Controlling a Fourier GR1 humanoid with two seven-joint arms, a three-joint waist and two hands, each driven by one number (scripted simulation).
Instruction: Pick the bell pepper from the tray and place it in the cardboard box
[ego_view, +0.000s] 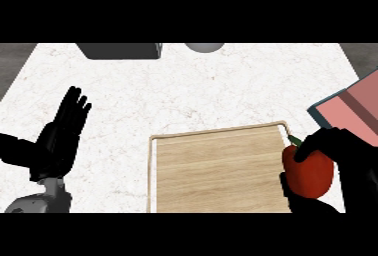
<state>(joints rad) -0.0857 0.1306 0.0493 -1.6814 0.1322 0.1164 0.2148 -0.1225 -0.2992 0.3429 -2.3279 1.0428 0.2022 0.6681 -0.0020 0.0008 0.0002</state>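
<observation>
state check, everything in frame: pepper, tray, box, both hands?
bell pepper: held in right hand, at the tray's right edge
tray: wooden, bare
cardboard box: open, partly out of view
right hand: curled round pepper
left hand: open, resting, fingers up

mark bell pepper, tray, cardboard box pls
bell pepper (310, 172), head view, red body held in the right hand (347, 160).
tray (218, 172), head view, bare wooden floor.
cardboard box (354, 107), head view, pink flap.

Bright, even light; faint soft shadows
</observation>
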